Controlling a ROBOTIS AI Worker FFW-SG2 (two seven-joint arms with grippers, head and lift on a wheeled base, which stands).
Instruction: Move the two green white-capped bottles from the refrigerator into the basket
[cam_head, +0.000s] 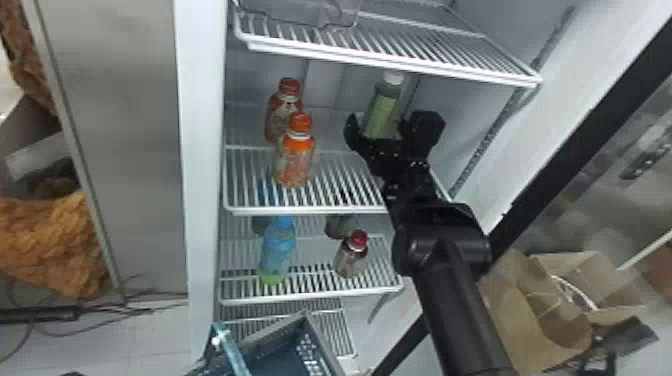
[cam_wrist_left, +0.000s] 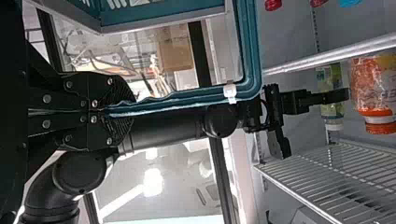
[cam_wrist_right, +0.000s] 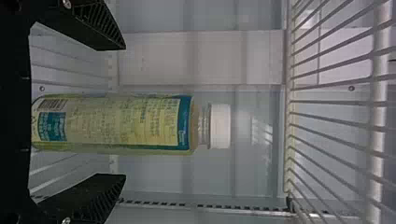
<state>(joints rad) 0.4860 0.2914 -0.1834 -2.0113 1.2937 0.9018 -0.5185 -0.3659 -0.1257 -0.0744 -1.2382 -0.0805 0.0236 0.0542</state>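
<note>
Green bottle (cam_head: 382, 107), head view: upright in the refrigerator (cam_head: 200, 150) on a wire shelf (cam_head: 310, 210), white cap (cam_head: 393, 77) uppermost. Right claw (cam_head: 387, 122) is at it, fingers spread, one to either side of the lower body. Orange-topped bottle (cam_head: 294, 160) and red-capped bottle (cam_head: 283, 112) stand over to the left, well apart from the claw. Basket (cam_head: 272, 357) is low, in front of the shelves. Left wrist view: left claw (cam_wrist_left: 130, 111) clamped on the basket's handle (cam_wrist_left: 187, 97). That side is occupied; the right claw is also much the nearer to the green bottle, so the pick falls to it. Right wrist view: green bottle lies between the spread fingers, a gap on each side, the smaller one on the robot's right; neither finger seen touching. Long axis vertical in the room, so crosswise to the reach; the fingers should close sideways across it. Base hidden by the claw; contact with the palm cannot be told. Judgement: at the start of the grasp, ungripped. Next move calls for closing, ideally after slight centring to the right. Risk: the nearer finger meets the green bottle first and nudges or tips it.
</note>
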